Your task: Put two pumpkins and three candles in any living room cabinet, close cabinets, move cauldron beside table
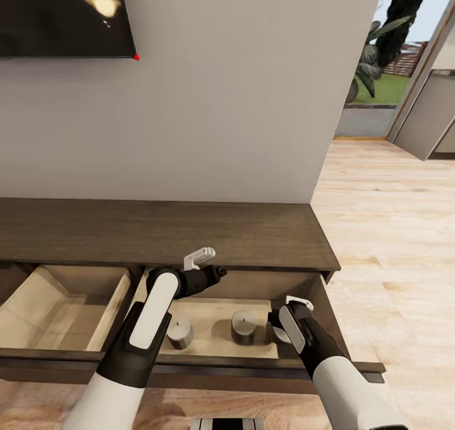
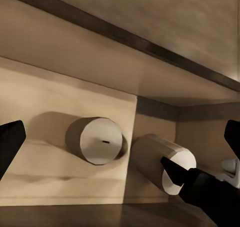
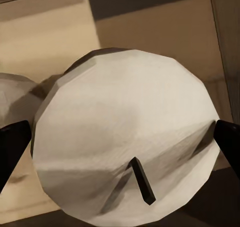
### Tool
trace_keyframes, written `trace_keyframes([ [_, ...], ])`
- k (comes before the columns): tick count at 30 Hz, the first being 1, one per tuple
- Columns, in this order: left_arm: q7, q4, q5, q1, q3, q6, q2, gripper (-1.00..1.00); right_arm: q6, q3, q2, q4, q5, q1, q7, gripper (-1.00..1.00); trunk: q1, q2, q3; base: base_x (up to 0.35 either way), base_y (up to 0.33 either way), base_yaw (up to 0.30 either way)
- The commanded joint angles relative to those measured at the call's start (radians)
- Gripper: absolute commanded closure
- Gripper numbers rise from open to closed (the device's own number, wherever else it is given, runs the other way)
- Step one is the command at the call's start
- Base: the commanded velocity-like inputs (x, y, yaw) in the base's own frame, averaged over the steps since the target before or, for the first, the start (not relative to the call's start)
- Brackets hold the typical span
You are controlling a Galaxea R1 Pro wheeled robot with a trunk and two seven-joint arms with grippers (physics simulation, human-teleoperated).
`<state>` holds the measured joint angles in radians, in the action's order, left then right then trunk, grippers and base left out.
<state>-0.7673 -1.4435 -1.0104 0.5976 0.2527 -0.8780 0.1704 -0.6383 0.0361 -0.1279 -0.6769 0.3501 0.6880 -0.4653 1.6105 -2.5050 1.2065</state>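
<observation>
Candle (image 3: 125,137) btwn right gripper (image 3: 120,142) fingers, inside open cabinet (image 1: 189,228) drawer.

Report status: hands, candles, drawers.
Left hand open above the drawer. Right hand shut on third candle, low in drawer. Two candles standing inside. Both drawers open.

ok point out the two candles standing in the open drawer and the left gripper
left candle (image 1: 180,330): head view, on its side wall
middle candle (image 1: 243,327): head view, on its side wall
left gripper (image 1: 201,257): head view, between its white fingertips
</observation>
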Motion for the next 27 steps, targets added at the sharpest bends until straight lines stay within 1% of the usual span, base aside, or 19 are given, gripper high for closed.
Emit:
trace_keyframes([
  [1,-0.010,-0.001,-0.010,0.001,0.000,-0.001,0.000,-1.00,0.001,0.004,0.001,0.001,0.010,0.001,-0.010,1.00,0.000,-0.001,0.005,0.000,0.000,0.000],
  [3,-0.010,-0.001,-0.010,0.001,0.000,-0.001,0.000,-1.00,0.003,0.004,0.001,0.003,0.010,0.001,-0.010,1.00,0.001,-0.001,0.009,0.000,0.000,0.000],
  [7,-0.010,-0.001,-0.010,0.001,0.000,-0.001,0.001,-1.00,0.004,0.004,0.001,0.003,0.010,0.001,-0.010,1.00,0.003,-0.002,0.024,0.000,0.000,0.000],
  [9,-0.010,-0.001,-0.010,0.001,0.000,-0.001,0.001,-1.00,0.005,0.004,0.001,0.003,0.010,0.001,-0.010,1.00,0.003,-0.002,0.024,0.000,0.000,0.000],
  [12,-0.010,-0.001,-0.010,0.001,0.000,-0.001,0.001,-1.00,0.006,0.004,0.001,0.004,0.010,0.001,-0.010,1.00,0.004,-0.002,0.036,0.000,0.000,0.000],
  [14,-0.010,-0.001,-0.010,0.000,0.000,-0.001,0.001,-1.00,0.006,0.004,0.001,0.004,0.010,0.001,-0.009,1.00,0.004,-0.002,0.036,0.000,0.000,0.000],
  [16,-0.010,-0.001,-0.010,0.001,0.000,-0.001,0.001,-1.00,0.006,0.004,0.001,0.004,0.010,0.001,-0.010,1.00,0.005,-0.003,0.043,0.000,0.000,0.000],
  [18,-0.010,-0.001,-0.010,0.000,0.000,-0.001,0.001,-1.00,0.006,0.004,0.001,0.004,0.010,0.001,-0.010,1.00,0.005,-0.003,0.043,0.000,0.000,0.000],
  [21,-0.010,-0.001,-0.010,0.001,0.000,-0.001,0.001,-1.00,0.006,0.004,0.001,0.004,0.010,0.001,-0.010,1.00,0.006,-0.004,0.055,0.000,0.000,0.000],
  [27,-0.010,-0.001,-0.010,0.000,0.000,-0.001,0.001,-1.00,0.006,0.004,0.001,0.004,0.010,0.001,-0.010,1.00,0.006,-0.004,0.055,0.000,0.000,0.000],
])
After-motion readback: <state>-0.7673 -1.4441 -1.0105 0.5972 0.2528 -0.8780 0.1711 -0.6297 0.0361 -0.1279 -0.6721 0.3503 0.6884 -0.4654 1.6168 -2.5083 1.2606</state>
